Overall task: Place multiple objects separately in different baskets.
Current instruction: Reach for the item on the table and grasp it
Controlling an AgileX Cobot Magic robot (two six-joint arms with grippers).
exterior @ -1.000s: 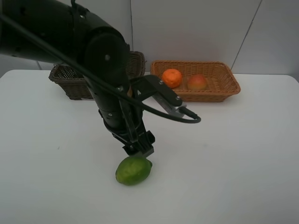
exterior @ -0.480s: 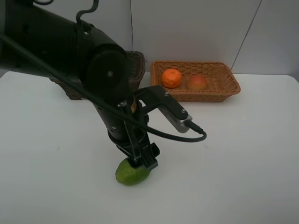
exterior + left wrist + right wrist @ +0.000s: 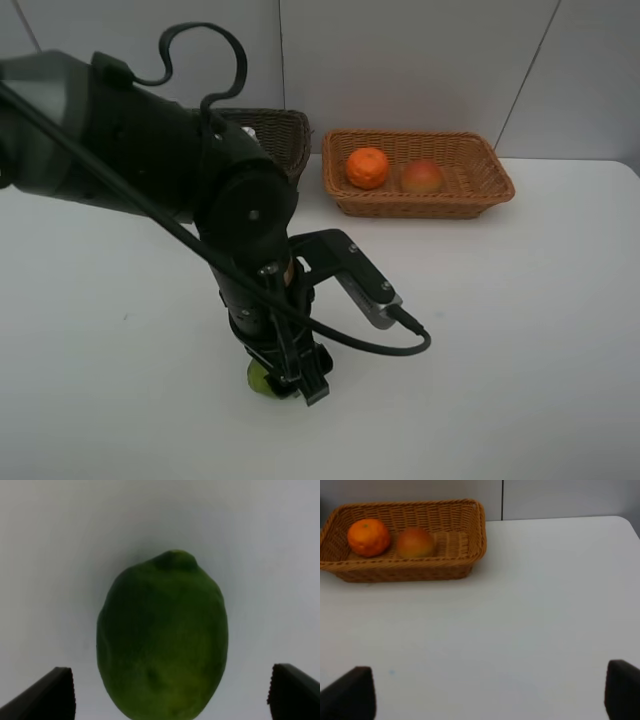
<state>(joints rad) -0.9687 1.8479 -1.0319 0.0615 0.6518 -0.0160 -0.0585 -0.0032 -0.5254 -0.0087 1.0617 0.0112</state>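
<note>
Exterior high view: left arm reached down over the white tabletop (image 3: 520, 330) at lower centre of frame. Left claw (image 3: 290, 385) sat low on the green citrus fruit (image 3: 258, 378), of which only a small green edge showed at the claw's left side; the rest was hidden behind arm and claw. Light orange-tan basket (image 3: 470, 195) stood at upper right centre, holding the orange (image 3: 368, 167) on its left and the red-yellow peach (image 3: 423, 177) just beside it to the right. Dark brown basket (image 3: 285, 135) sat to the left of the tan one, mostly hidden by the arm; a small bit of something white visible inside.

Left wrist view: green citrus fruit (image 3: 162, 637) filled mid-frame, lying on the tabletop. Claw fingertips (image 3: 50, 695) showed at the lower corners, spread wide on either side of the fruit, clear of it, gripping nothing.

Right wrist view: right claw (image 3: 490, 695) spread wide, fingertips at the lower corners, nothing between them but bare tabletop. Tan basket (image 3: 470, 535) at upper left, with orange (image 3: 368, 537) and peach (image 3: 415, 542) inside.
</note>
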